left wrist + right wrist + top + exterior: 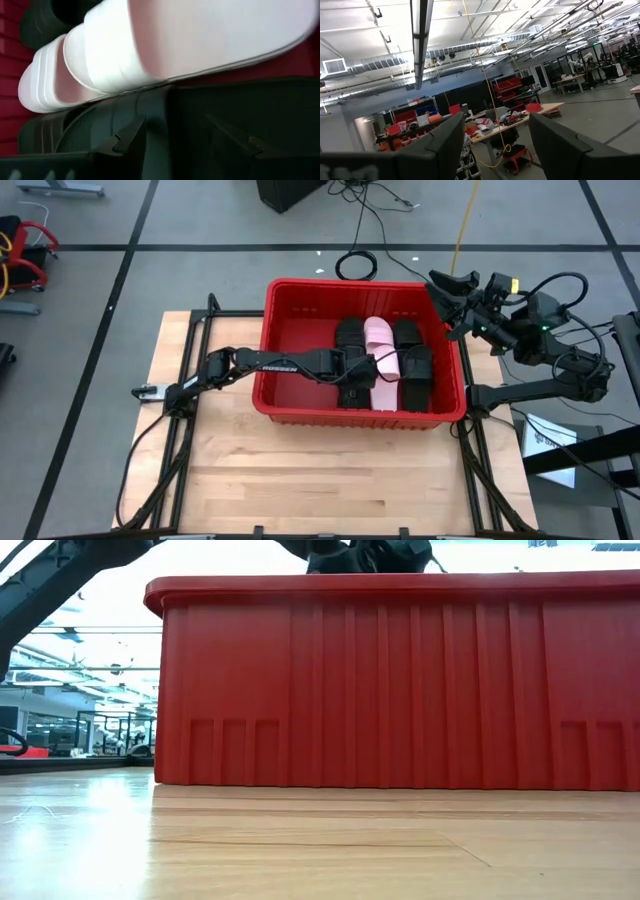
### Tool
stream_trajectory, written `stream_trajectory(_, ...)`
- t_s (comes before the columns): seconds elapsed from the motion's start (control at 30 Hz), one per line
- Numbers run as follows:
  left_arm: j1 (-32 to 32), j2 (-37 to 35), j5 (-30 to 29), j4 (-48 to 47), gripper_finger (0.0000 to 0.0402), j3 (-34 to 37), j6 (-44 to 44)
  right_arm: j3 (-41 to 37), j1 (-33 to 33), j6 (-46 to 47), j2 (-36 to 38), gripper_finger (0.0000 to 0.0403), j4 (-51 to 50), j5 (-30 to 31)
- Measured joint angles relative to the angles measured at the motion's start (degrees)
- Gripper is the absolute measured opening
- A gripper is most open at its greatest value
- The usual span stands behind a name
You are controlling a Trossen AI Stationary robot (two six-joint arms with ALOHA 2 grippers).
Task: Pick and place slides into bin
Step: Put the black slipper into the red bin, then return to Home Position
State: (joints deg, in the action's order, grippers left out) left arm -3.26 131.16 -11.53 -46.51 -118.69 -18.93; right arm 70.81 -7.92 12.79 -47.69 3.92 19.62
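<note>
Slides (380,363) are piled inside the bin (272,330).
Left gripper (366,362) is part open over the pile (nothing gripped); right gripper (447,286) is parked released beyond the bin's far right corner.

I see the bin (290,330), a big red ribbed crate, upper centre of the overhead frame. Inside, toward its right half, the slides: pink ones (379,340) lying lengthwise between black ones (412,365) packed close on both sides.
</note>
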Motion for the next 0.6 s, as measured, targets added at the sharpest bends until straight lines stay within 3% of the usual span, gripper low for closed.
stream_trajectory(0.6, 0.1, -7.1, 0.0, -0.9, 0.0186, 0.0, 1.7, 0.0, 0.0, 0.0, -1.2, 0.0212, 0.2, -0.1)
